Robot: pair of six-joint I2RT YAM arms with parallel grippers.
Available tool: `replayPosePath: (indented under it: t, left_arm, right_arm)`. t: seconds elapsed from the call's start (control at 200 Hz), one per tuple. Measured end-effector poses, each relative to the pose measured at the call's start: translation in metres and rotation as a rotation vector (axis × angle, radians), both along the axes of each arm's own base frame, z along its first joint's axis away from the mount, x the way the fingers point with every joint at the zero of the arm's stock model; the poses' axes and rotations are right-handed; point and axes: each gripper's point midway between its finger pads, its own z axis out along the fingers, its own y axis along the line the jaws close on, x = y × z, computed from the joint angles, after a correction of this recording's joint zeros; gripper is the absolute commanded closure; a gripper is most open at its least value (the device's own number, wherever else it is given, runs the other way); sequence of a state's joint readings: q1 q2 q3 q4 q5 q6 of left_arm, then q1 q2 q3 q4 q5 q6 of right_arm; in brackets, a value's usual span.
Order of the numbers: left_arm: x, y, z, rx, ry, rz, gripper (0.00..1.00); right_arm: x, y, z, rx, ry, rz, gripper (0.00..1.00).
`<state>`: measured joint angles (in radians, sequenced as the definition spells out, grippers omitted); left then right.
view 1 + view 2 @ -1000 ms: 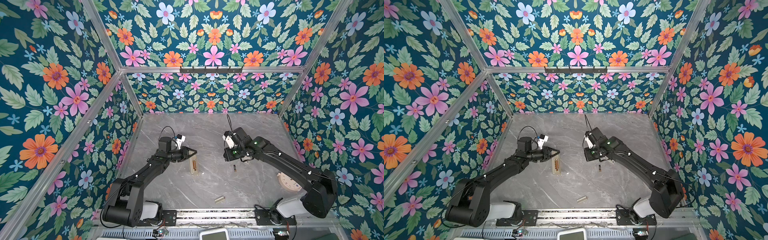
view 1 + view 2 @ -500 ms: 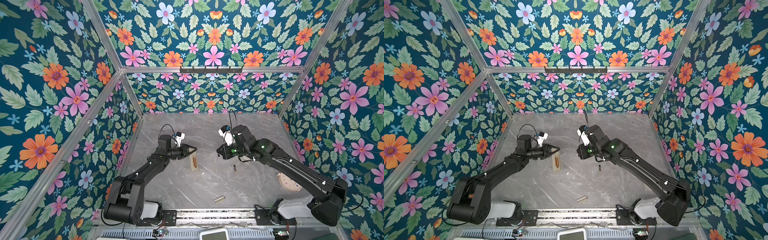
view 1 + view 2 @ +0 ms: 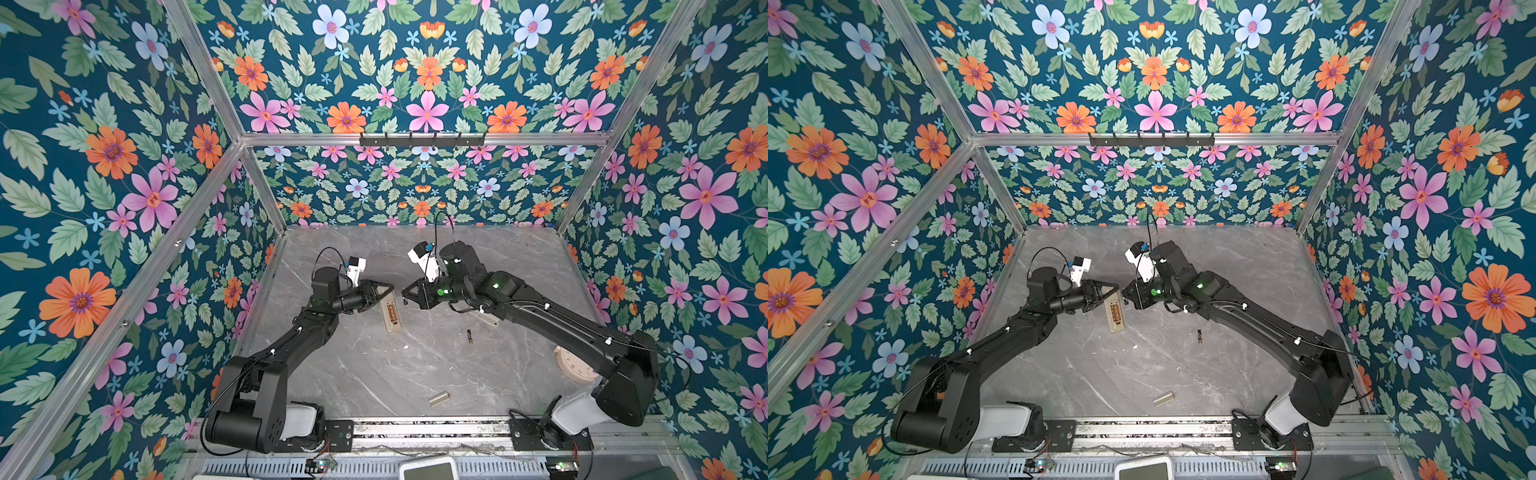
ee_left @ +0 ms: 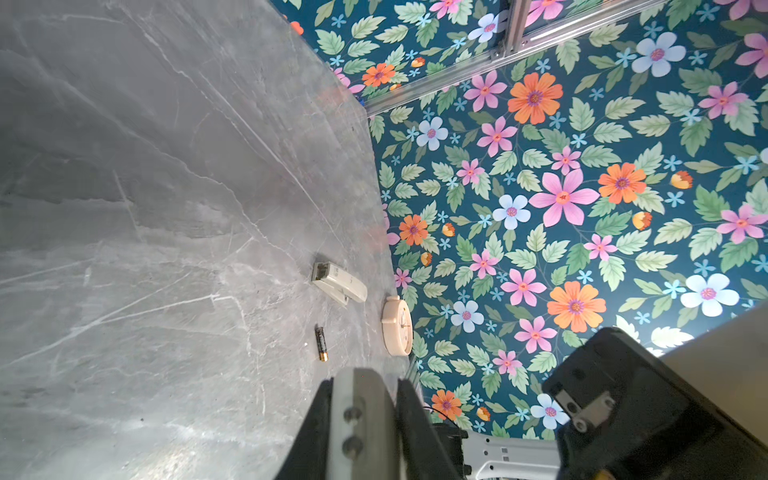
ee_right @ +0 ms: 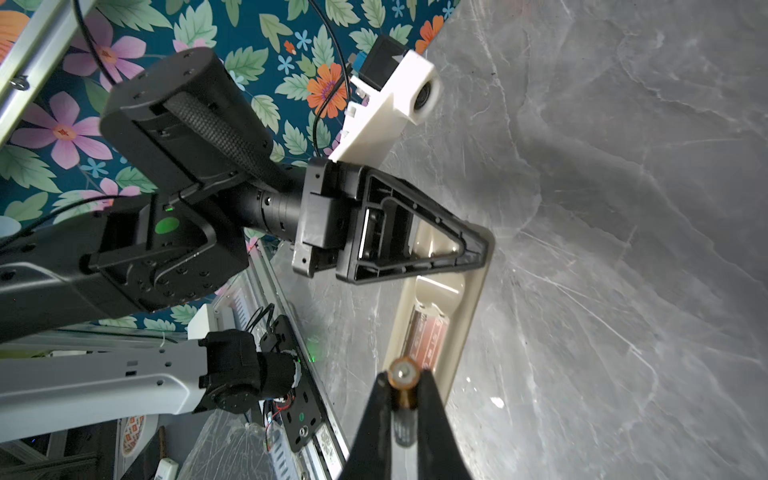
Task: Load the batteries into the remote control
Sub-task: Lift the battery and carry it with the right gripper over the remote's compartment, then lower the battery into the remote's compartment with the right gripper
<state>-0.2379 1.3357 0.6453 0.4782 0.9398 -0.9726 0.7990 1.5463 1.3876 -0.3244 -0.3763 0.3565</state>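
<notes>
left pincer [image 3: 390, 286]: I saw it closed across the upper end of the remote control [image 3: 391, 316], just left of the frame's centre in both top views. The right wrist view showed its fingers [image 5: 469, 245] clamped over that end.
remote control: it was held up lengthwise at mid-frame, above the grey desk [image 3: 353, 374], back side up. The battery bay [image 5: 428, 336] was open, with an orange-brown inside.
right pincer [image 3: 404, 293]: closed on the held battery [image 5: 402, 374], pinched by its body between the two tips. It hung just right of the left pincer's tip, the two apart, beside the remote's upper end.
loose battery [image 3: 470, 336]: it lay flat on the desk, right of the remote and a little below centre, well apart from both pincers.
stepped block [image 4: 338, 284]: cream, near the loose battery. In both top views it was mostly hidden under the right arm.
round cream thing [image 3: 573, 368]: at the desk's right edge, lower right of the frame, partly covered by the right arm.
cover plate [image 3: 439, 398]: small and beige, alone near the desk's lower edge, below centre.
</notes>
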Motion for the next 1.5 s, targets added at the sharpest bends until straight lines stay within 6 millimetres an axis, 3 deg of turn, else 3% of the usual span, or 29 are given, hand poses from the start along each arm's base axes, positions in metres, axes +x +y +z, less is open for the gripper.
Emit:
replayPosePath:
  t: [0.345, 0.6, 0.755, 1.505]
  left_arm:
    - [-0.002, 0.002, 0.012, -0.063, 0.005, 0.031, 1.00]
    - [-0.001, 0.003, 0.022, -0.097, -0.008, 0.046, 1.00]
    - [-0.001, 0.003, 0.024, -0.106, 0.000, 0.051, 1.00]
    - [-0.001, 0.005, 0.020, -0.102, 0.008, 0.066, 1.00]
  right_arm:
    - [0.003, 0.020, -0.012, 0.001, -0.035, 0.050, 1.00]
    - [0.006, 0.021, -0.022, -0.025, -0.060, 0.046, 1.00]
    - [0.003, 0.021, -0.033, -0.048, -0.055, 0.049, 1.00]
    - [0.004, 0.026, -0.043, -0.125, -0.141, 0.029, 1.00]
